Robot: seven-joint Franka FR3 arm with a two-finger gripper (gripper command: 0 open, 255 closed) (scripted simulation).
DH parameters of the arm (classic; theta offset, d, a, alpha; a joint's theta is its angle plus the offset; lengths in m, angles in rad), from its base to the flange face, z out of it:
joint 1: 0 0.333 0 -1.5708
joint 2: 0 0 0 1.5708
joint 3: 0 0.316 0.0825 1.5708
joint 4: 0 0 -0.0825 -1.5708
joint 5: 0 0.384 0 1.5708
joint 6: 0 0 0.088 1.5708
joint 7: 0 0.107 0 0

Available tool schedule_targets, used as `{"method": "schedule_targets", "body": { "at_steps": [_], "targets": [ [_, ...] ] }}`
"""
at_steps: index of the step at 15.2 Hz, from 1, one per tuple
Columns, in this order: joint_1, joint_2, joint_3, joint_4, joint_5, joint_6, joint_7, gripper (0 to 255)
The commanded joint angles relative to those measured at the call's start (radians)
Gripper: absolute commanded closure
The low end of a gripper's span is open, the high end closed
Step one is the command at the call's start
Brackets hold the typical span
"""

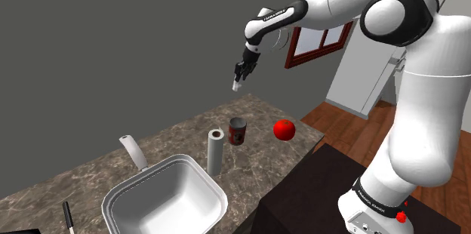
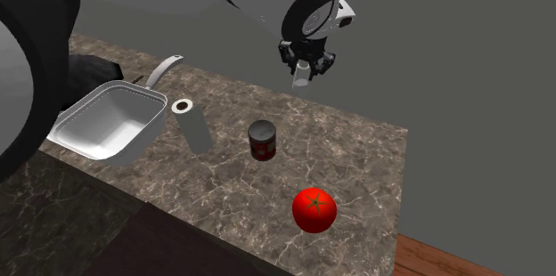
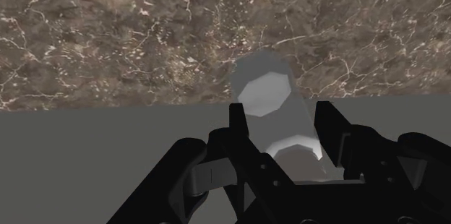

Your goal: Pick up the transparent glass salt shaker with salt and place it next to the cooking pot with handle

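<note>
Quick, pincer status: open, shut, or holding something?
The pincer is shut on the shaker, held in the air above the counter.

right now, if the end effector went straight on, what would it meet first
Likely bare counter near its back edge by the wall, the shaker in the end effector touching first; nothing else seems in that line, though depth is unclear.
</note>
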Motion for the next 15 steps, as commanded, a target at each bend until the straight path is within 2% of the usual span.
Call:
{"method": "schedule_targets", "body": {
  "at_steps": [1, 8, 15],
  "targets": [
    [0.028, 0.012, 0.010, 0.015, -0.011, 0.006, 0.047, 255],
    [0.132, 0.062, 0.044, 0.083, -0.057, 0.014, 0.216, 255],
    [0.232, 0.152, 0.068, 0.217, -0.099, -0.010, 0.378, 255]
  ]
}}
